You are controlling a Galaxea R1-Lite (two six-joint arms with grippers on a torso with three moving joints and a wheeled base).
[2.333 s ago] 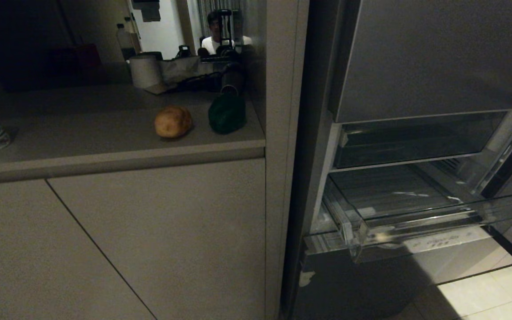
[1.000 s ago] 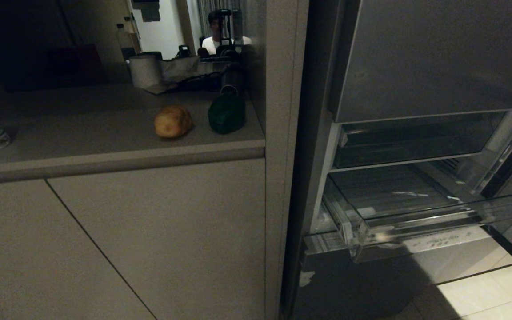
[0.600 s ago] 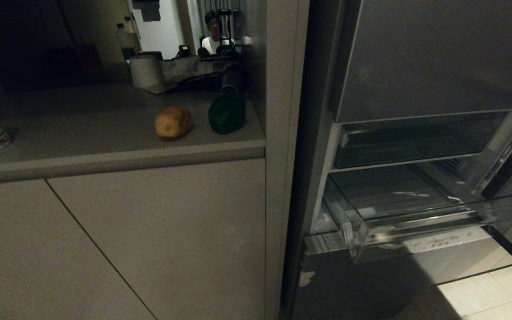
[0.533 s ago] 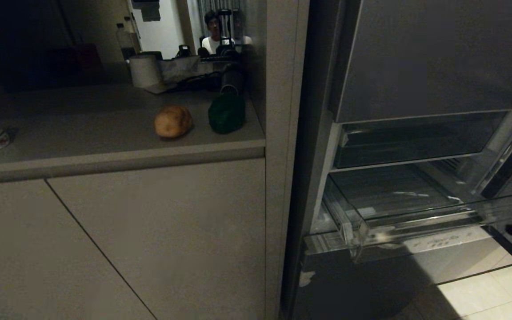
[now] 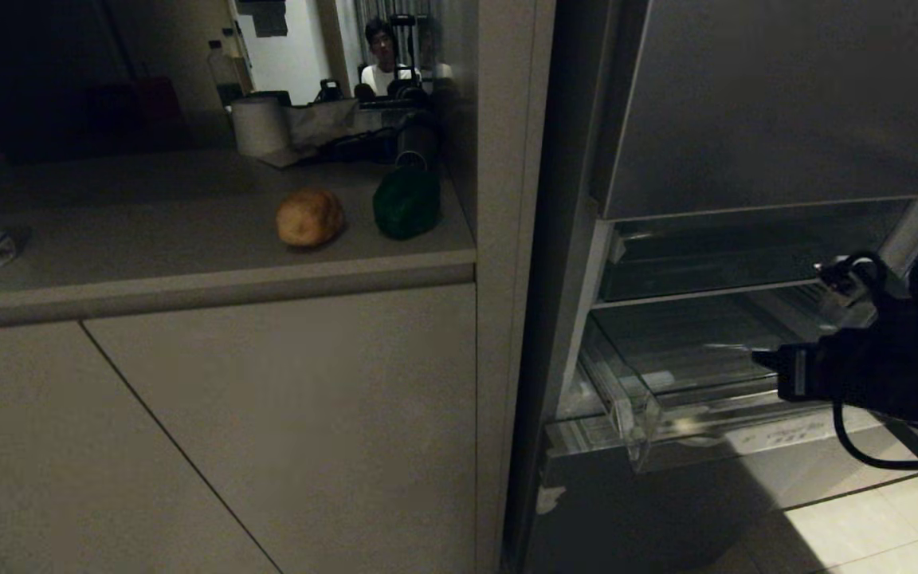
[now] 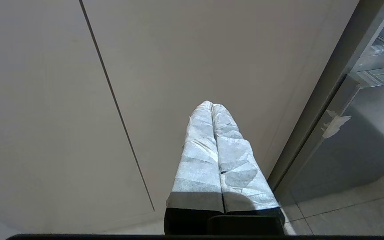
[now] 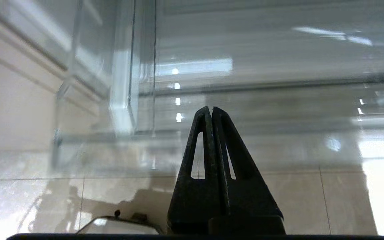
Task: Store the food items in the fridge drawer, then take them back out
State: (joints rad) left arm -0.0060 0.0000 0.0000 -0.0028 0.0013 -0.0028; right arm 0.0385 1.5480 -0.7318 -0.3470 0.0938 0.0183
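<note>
**Right wrist view: my black gripper is at the clear drawer**

Right wrist view shows my right gripper with its two black fingers pressed tight together. They hold nothing. The tips point at the clear plastic wall of the fridge drawer. Under the drawer I can see shiny pale floor tiles. I cannot tell if my tips touch the plastic.

From my head, my right gripper is a dark shape coming in from the right side. It sits over the open fridge drawer, near its front edge. A black cable loops down below my arm.

My left gripper is shut too. Its fingers are wrapped in pale tape and lie flat against each other, with nothing between them. It hangs low in front of a plain cabinet door, close to the floor. Beside it is a grey panel with one scrap of tape.

The food is well away from the drawer. The potato and the green bell pepper sit next to each other on the counter, to the left of the fridge. They are close but not touching. Farther back on the counter stands a white paper roll. Far behind it a person is there.
</note>
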